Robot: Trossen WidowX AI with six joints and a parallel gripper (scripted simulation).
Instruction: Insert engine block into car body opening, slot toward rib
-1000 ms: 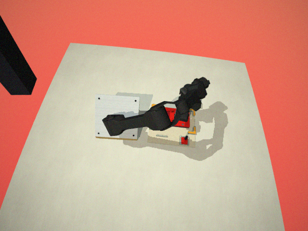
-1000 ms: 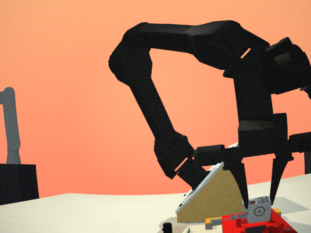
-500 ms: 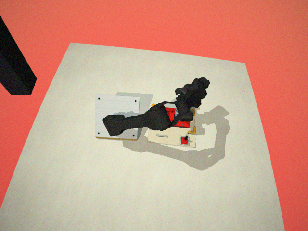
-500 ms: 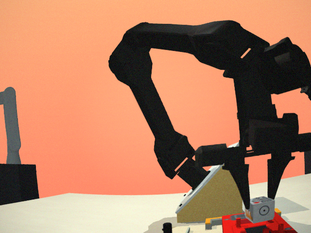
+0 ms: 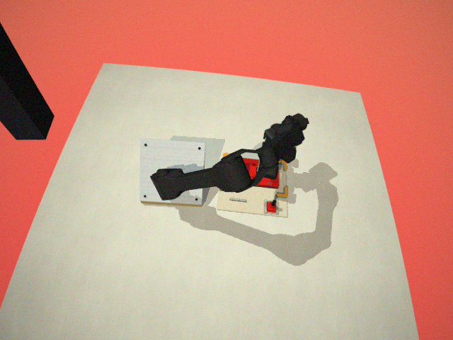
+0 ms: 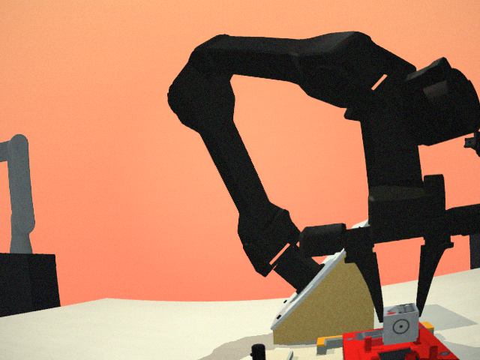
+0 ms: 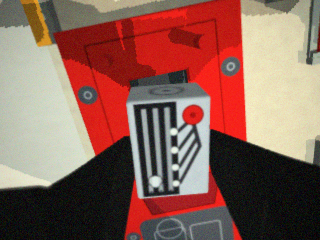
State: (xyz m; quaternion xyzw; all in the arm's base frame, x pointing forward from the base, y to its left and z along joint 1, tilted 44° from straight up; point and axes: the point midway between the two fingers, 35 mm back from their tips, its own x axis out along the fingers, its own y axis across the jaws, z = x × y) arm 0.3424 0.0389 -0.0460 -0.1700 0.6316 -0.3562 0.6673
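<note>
The grey-white engine block [image 6: 400, 326] [image 7: 168, 150] is upright between my fingertips, its striped face with a red disc toward the wrist camera. My gripper [image 6: 400, 316] [image 7: 169, 141] is shut on it, over the red car body [image 5: 268, 181] [image 6: 350, 350] [image 7: 232, 100]. In the wrist view, the body is turned slightly relative to the block. A dark recess [image 7: 159, 79] shows just beyond the block, which covers part of it. The block's lower end, the slot side and the rib cannot be made out. In the top view my arm hides the block and fingers.
The car body is on a cream board [image 5: 252, 201] with yellow corner brackets [image 5: 283, 193] [image 6: 326, 341] [image 7: 37, 22]. A small red part [image 5: 271, 207] and a black knob [image 5: 273, 202] [image 6: 258, 352] are near one corner. A slanted white panel [image 5: 168, 155] stands alongside.
</note>
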